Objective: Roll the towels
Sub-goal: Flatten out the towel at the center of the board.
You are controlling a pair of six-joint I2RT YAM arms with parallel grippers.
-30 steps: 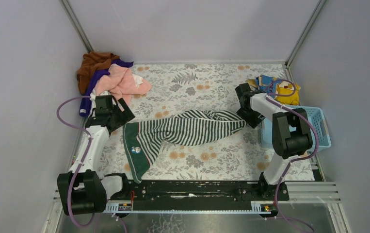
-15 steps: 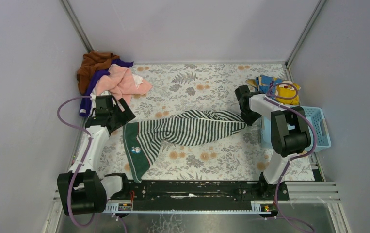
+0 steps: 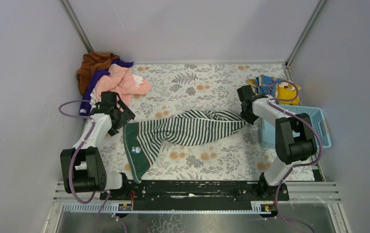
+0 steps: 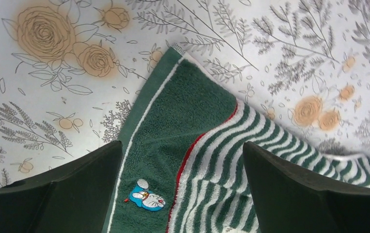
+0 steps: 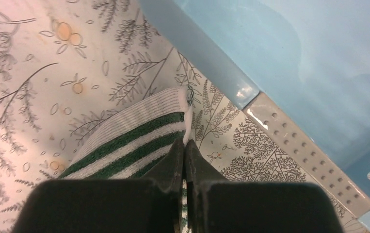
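Jaws: right gripper (image 5: 185, 145) pinches the striped towel (image 3: 187, 128) edge; left gripper (image 4: 182, 145) gapes wide over its green corner (image 4: 173, 102), best seized squarely before stretching.

Pale grey back wall (image 3: 187, 29), left wall (image 3: 23, 73), right wall (image 3: 350, 63), all plain. Metal post (image 3: 78, 28) in each far corner. Table (image 3: 207, 80) has a white floral-print cover, orange blooms, grey leaves. Black rail (image 3: 221, 187) along near edge. Light even, shadows soft.

No words or numbers are readable; the towel (image 4: 187, 111) bears only a cartoon patch (image 4: 145, 198) inside the left claw (image 4: 180, 155).
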